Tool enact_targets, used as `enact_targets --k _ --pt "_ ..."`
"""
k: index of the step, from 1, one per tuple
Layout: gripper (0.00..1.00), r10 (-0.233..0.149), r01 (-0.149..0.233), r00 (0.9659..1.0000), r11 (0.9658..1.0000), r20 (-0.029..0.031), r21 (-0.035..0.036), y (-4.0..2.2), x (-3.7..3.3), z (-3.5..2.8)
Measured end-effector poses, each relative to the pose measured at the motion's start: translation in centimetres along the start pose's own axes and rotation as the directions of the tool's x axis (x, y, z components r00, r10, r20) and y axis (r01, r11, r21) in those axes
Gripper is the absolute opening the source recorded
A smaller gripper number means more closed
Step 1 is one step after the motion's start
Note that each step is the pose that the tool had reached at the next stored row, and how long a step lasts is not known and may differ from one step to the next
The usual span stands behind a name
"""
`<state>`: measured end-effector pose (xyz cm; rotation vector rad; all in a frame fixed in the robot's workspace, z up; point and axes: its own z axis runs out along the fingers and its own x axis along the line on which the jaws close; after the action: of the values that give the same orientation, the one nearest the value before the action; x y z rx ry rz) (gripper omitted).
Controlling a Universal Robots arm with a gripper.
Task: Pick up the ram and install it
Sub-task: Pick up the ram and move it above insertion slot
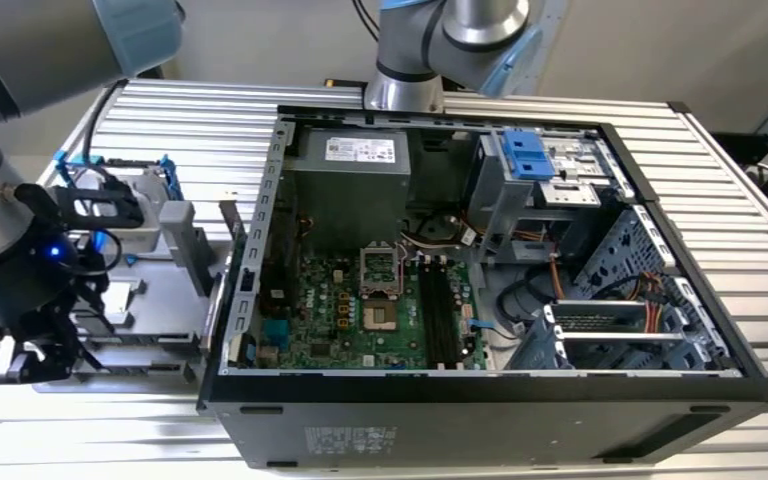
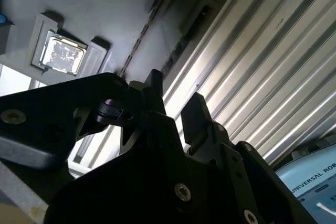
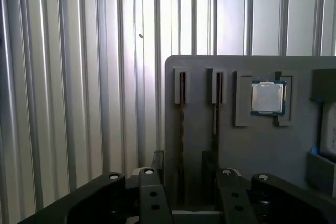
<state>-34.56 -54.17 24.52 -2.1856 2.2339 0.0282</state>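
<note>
Near the tabletop (image 1: 744,230) edge on the exterior view's left, beside the open PC case (image 1: 491,400), sits a grey tray (image 1: 151,300) w/ the end effector (image 1: 24,362) low over it. First wrist view: fingers (image 3: 156,182) spread, nothing pinched; the ram (image 3: 182,108) stands edge-on in a tray slot and runs between them, w/ a 2nd stick (image 3: 215,108) just beside one finger & a CPU chip (image 3: 268,97) further along. Exterior view adds the case wall (image 1: 244,290) standing between tray & green motherboard (image 1: 344,310), w/ its long black slots (image 1: 435,310).
</note>
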Motion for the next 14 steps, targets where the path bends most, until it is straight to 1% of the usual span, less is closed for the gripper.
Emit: enact_targets --k 14 --pt "1.00 0.001 -0.001 1.0000 1.0000 0.0000 -0.0003 -0.01 -0.02 2.55"
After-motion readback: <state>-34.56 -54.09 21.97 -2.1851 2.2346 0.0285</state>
